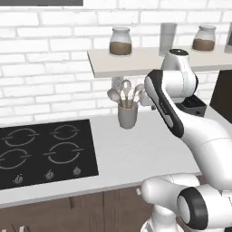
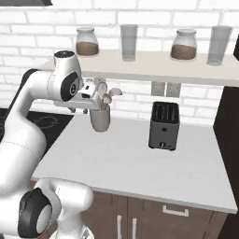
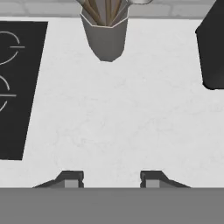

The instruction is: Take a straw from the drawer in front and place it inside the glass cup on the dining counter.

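Here, the gripper (image 3: 112, 177) is seen in the hand view with its two dark fingertips (image 3: 70, 178) standing apart and nothing between them, so it is released, held above the bare white worktop (image 3: 122, 118). In that view a grey utensil holder (image 3: 106, 37) with wooden handles is found at twelve o'clock from the fingertips, the black cooktop (image 3: 19, 87) at about nine to ten o'clock, and the dark toaster (image 3: 213, 48) at about two o'clock. In the right base view the white arm (image 2: 32, 107) is raised from the lower left, with the hand just beside the utensil holder (image 2: 100, 116), and the toaster (image 2: 164, 125) is set at three o'clock from the holder. Above, two lidded jars (image 2: 87, 42) and tall glasses (image 2: 129, 42) are lined up on a shelf (image 2: 149, 65). Where the straw and glass cup lie cannot be told.
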